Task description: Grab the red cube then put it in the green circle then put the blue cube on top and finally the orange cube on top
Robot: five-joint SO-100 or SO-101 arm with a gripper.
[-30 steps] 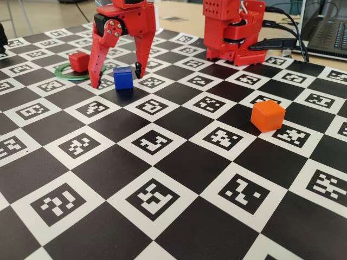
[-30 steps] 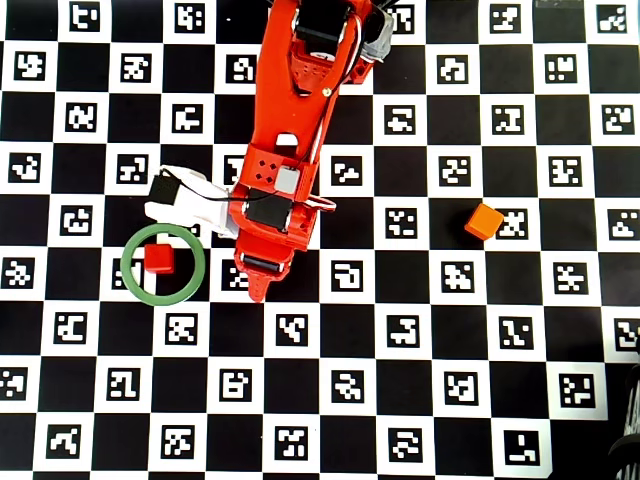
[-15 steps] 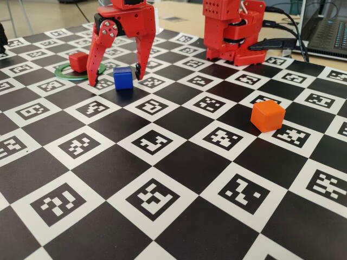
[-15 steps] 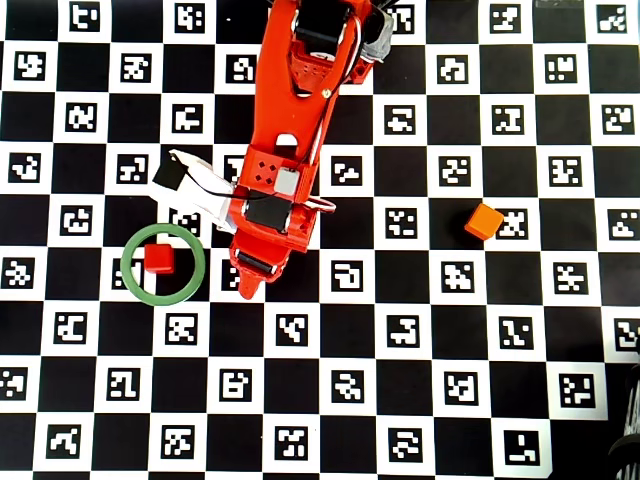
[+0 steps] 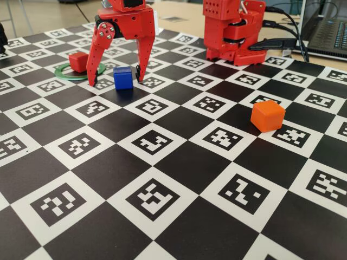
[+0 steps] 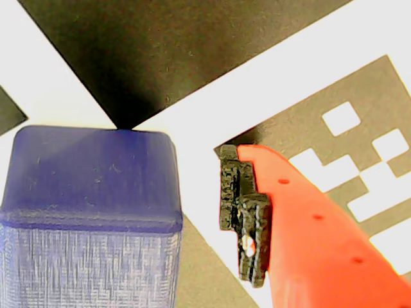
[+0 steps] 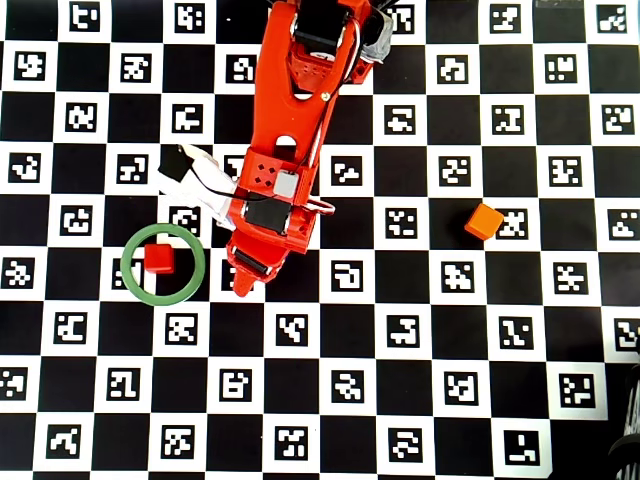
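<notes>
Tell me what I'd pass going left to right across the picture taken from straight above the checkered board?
Green circle with the red cube inside it → red robot arm, reaching down the picture → orange cube, alone on the right. The blue cube is hidden beneath the arm there.

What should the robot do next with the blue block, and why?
Probably close the end effector on the blue cube. It stands open with a finger on each side of the cube, the red cube already sits inside the green circle, and blue goes next.

My gripper (image 5: 115,81) straddles the blue cube (image 5: 122,77). In the fixed view, the red cube (image 5: 78,62) sits inside the green circle (image 5: 69,75) at left. The orange cube (image 5: 268,115) lies well apart at right.
</notes>
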